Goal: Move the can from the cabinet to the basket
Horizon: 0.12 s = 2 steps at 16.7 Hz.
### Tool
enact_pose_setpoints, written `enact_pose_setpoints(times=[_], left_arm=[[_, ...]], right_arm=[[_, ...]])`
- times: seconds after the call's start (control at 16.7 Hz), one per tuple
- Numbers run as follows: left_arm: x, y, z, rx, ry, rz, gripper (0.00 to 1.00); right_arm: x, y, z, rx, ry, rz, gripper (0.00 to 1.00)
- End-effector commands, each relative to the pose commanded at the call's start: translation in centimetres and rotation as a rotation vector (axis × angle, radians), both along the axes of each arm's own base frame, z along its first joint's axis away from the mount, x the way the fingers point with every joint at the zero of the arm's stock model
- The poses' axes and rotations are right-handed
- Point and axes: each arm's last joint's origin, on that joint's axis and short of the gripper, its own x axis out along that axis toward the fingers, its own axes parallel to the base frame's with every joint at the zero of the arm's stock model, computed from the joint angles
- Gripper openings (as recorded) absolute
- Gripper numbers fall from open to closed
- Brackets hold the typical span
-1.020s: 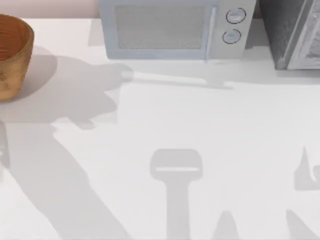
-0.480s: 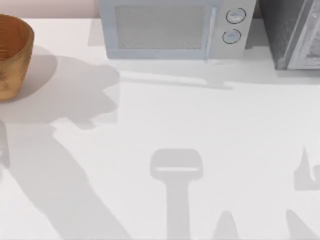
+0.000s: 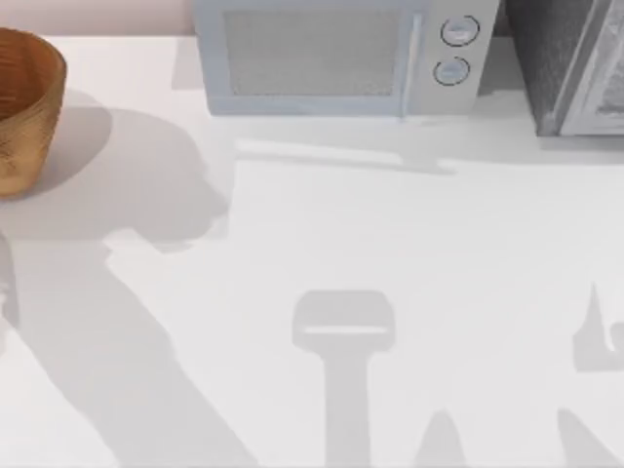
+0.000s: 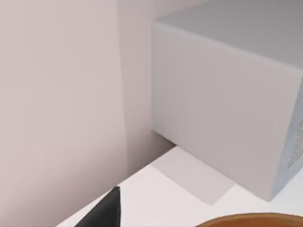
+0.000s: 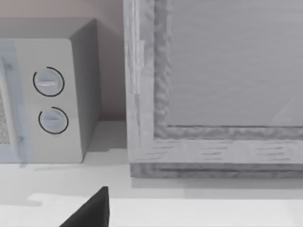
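Basket point(image 3: 24, 107) sits at table's left; cabinet point(image 3: 575, 68) front shut; hands' grip state unclear.

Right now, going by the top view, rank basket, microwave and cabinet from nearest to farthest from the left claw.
1. basket, far left, close by the left claw.
2. microwave, back middle.
3. cabinet, back right.

On the white table point(image 3: 322, 244), round woven basket point(image 3: 24, 107) at nine o'clock, light grey microwave point(image 3: 336, 58) at twelve, dark speckled cabinet point(image 3: 570, 63) at two.
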Motion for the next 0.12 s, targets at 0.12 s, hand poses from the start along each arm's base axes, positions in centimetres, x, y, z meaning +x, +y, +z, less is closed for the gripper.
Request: enact_pose_setpoints(times=[0.12], left_arm=[[0.00,0.00,0.00,0.000,0.000,0.000,1.00]], right_arm=[[0.00,0.00,0.00,0.000,0.000,0.000,1.00]])
